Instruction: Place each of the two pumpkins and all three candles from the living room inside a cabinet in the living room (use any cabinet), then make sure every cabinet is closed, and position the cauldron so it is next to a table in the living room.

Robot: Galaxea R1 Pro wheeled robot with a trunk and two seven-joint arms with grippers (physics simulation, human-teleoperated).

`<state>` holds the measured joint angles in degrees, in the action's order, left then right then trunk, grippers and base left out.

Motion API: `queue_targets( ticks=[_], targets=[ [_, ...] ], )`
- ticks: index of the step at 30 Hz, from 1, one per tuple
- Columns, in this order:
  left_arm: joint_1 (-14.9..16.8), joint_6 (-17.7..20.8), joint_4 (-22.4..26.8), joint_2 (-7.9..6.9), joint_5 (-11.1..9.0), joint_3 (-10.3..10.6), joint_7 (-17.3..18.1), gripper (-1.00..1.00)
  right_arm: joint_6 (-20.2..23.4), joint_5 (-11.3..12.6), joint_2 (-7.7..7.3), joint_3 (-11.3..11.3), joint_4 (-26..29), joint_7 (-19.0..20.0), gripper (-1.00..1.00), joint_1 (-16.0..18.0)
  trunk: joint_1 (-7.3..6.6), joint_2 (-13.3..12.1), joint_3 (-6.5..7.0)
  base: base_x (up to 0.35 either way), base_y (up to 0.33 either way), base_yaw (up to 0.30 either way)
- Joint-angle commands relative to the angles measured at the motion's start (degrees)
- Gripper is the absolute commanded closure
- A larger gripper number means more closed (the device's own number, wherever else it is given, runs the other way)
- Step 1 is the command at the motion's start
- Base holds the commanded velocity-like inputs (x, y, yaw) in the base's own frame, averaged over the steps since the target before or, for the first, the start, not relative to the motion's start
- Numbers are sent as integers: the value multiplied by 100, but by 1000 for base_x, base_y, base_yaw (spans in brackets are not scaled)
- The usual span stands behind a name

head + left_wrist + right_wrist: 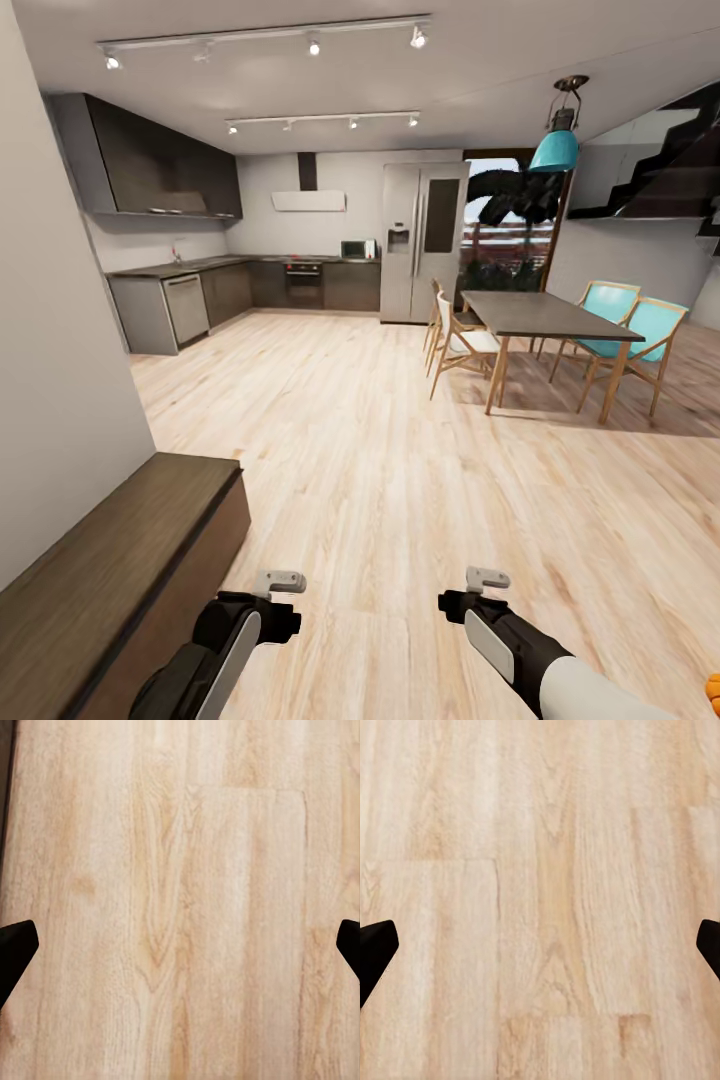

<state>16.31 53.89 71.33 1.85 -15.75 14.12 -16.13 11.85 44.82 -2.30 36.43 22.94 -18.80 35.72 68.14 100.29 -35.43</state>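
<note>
Status: robot in transit, no collection begun, judged from empty hands. Cabinet (120,560) sits low at the robot's left against wall, fronts appear closed. An orange sliver (712,690) at frame edge by the right arm may be a pumpkin; too little visible to confirm. Left gripper (180,952) and right gripper (540,952): fingers spread wide, holding nothing, hanging over bare wood floor (400,470). Next move, est.: turn toward living-room side to locate pumpkins, candles, cauldron.
</note>
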Motion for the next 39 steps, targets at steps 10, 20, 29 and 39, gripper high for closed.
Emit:
queue_targets(
  ticks=[10,20,29,39],
  targets=[
    [4,16,4,0,-60,12,-57,-100,36,36,-9,39,9,-45,-100,0,3,3,-101,336,0,0],
    [4,17,4,0,-60,17,-62,-100,37,36,-8,42,9,-45,-100,3,3,3,-196,336,-1,0],
    [4,14,4,0,-68,21,-76,-100,22,13,-7,56,15,-49,-100,3,3,3,-248,331,-92,0],
    [4,11,4,0,-69,27,-83,-100,18,9,-7,57,17,-54,-100,0,3,3,-250,318,-104,0]
  ],
)
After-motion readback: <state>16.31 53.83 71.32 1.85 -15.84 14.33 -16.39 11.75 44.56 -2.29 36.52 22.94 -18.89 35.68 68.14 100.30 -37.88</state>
